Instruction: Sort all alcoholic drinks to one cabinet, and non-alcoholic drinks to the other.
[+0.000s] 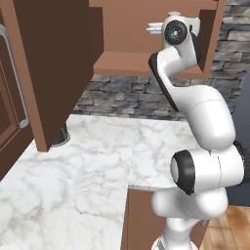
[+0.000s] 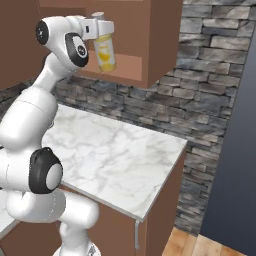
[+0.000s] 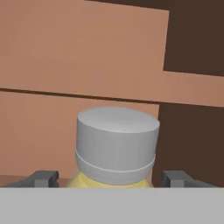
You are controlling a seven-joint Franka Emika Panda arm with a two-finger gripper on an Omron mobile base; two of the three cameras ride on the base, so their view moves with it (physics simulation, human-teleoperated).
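The yellow bottle (image 2: 105, 54) is seen upright on the shelf (image 2: 131, 68) of the open cabinet (image 2: 165, 40), above the marble table (image 2: 115, 155). It sits between the fingers (image 3: 43, 178), which are spread wide beside it.

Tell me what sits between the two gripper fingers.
The yellow juice bottle stands between the fingertips, grey cap up, inside the cabinet; the hand view shows it.

A rendered kitchen: a white marble counter (image 2: 115, 155) runs along a grey stone wall (image 2: 210, 95), brown wooden wall cabinets (image 1: 122, 34) hang open above it, and wood plank flooring (image 2: 200, 245) shows at right.
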